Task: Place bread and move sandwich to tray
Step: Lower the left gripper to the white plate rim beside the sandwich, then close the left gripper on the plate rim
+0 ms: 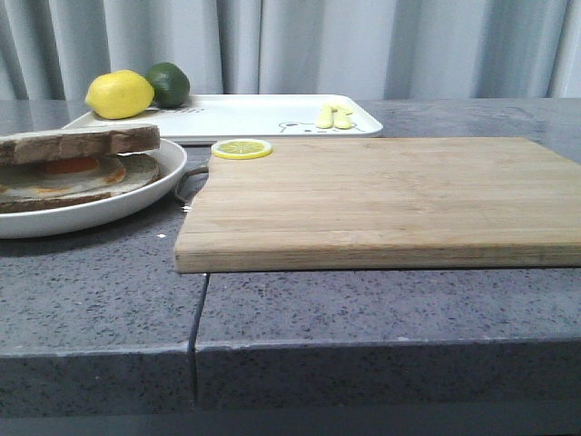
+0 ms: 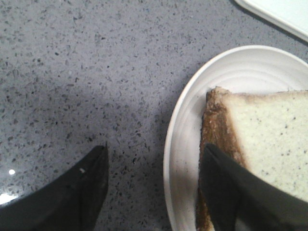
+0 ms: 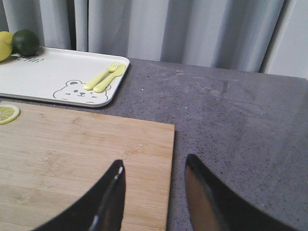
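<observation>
I log the bread [image 1: 80, 143] atop the sandwich [image 1: 68, 177], left of the tray [image 1: 263, 116]. Left gripper [image 2: 154, 187] jaws part open, straddling the plate rim, gripping nothing. Right gripper [image 3: 154, 192] jaws open, empty.

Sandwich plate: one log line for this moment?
bread on egg | sandwich on plate, off tray | left end effector open straddling rim

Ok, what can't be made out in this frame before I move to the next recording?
- Plate: front view's left edge cuts it off; in the left wrist view a finger covers part of the bread.
- Egg: only part shows between the slices in the front view; the wrist view hides it under the top slice.
- Both arms: absent from the front view.
- Tray: the lemon and lime hide its far left corner.
</observation>
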Available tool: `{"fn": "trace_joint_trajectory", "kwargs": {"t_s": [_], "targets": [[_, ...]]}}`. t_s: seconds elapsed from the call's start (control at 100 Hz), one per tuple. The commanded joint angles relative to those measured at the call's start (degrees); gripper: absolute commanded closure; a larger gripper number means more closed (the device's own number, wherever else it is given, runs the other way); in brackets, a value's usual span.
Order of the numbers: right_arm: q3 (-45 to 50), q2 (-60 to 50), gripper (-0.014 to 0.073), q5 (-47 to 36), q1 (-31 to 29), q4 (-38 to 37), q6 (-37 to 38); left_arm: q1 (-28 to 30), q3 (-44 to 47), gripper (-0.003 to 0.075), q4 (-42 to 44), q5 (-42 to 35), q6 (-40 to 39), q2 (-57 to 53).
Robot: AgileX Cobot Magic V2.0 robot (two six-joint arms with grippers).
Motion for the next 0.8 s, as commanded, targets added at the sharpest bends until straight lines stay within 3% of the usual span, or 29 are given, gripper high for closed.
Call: {"fn": "trace_joint_trajectory", "kwargs": {"t_s": [0.0,0.79], "targets": [[-1.5,0.3,0.028,-4.7,-0.3,-0.5,-0.2,-1.4,-1.5,0.0335,-1.4,-3.6,-0.2,-0.9],[-1.5,0.3,0.028,-4.7,-0.3,-0.5,-0.2,-2.4,-1.5,0.0335,-1.6,-4.9,-0.2,6.9]]}}
